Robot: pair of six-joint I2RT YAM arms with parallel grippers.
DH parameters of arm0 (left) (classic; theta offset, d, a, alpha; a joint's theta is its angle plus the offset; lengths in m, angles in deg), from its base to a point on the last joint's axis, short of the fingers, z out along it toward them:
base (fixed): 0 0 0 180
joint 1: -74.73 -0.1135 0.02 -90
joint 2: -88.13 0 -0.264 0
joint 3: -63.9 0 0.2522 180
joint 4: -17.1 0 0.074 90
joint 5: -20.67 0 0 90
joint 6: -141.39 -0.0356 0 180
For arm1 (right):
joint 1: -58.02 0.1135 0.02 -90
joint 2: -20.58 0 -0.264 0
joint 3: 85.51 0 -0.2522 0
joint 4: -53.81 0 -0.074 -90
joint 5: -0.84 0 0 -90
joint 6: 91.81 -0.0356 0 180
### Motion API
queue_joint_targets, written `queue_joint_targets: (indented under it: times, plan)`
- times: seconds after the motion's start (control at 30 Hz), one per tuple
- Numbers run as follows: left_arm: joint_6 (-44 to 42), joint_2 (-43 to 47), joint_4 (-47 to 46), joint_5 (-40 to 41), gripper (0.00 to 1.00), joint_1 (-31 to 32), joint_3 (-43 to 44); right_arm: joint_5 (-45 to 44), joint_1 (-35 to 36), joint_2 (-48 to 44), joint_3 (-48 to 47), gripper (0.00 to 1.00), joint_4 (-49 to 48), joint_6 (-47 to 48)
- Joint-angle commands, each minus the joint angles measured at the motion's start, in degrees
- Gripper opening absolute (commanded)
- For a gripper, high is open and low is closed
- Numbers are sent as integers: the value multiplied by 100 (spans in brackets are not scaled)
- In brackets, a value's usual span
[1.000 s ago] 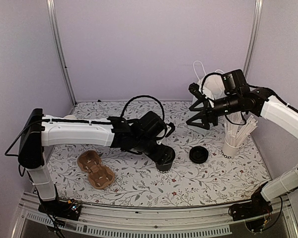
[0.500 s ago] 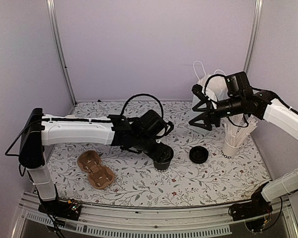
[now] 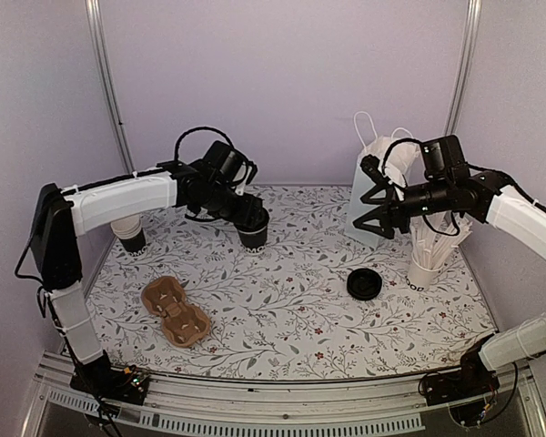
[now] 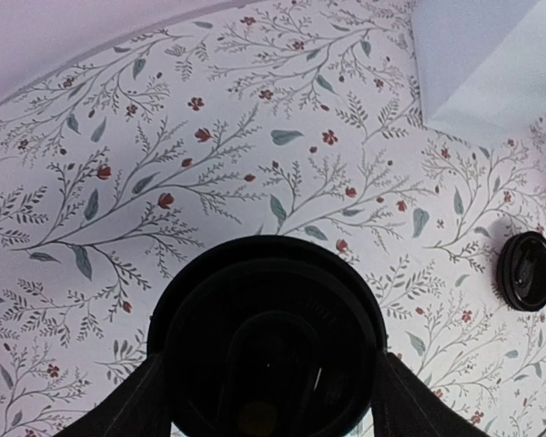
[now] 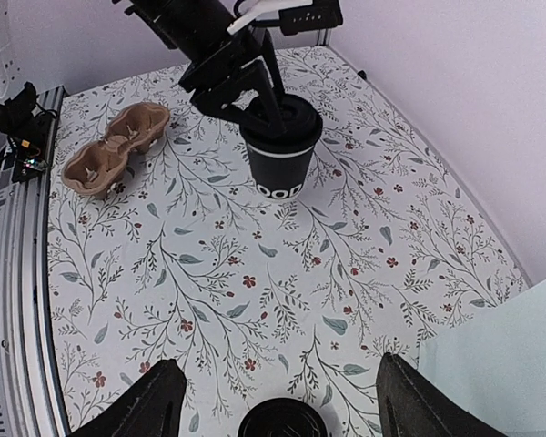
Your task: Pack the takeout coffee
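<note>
The floral-covered bench (image 3: pixel 282 337) is carrying everything. The left arm is reaching toward the rear middle. Its claw (image 3: pixel 248 218) is gripping the upper part of the black takeout coffee cup (image 5: pixel 282 164), which is standing upright there; whether its base is touching the bench cannot be told. The right claw (image 3: pixel 369 194) is hanging wide open and empty just in front of the pale-blue paper bag (image 5: pixel 510 364) at the rear right. The brown cup carrier (image 3: pixel 175 311) is lying front left. The white cup of stirrers (image 3: pixel 426 269) is standing far right. The round black lid (image 3: pixel 364 284) is lying beside it, well apart from the coffee cup.
</note>
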State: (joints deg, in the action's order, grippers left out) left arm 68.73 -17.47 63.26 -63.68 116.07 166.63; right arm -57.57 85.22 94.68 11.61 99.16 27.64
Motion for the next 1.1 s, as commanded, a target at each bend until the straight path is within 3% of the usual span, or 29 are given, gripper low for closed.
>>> queue_joint_targets:
  times: [0.0, 0.57, 0.77, 0.93, 1.07]
  plan:
    - [-213, -349, 71, -277, 61, -309, 407, -115, -39, -32, 164, 75, -139, 90]
    - [-638, -1831, 490, -521, 60, -856, 2054, -534, -44, 169, 88, 75, 15, 198]
    - [-785, -1913, 444, -627, 60, -869, 2101, -507, -604, 670, -811, 74, 154, -205]
    - [-777, -2039, 567, -713, 77, -891, 2269, -746, -786, 968, -1260, 73, 267, -299]
    - [-808, -1842, 737, -637, 83, -889, 2314, -1069, -802, 1218, -1722, 73, 372, -371]
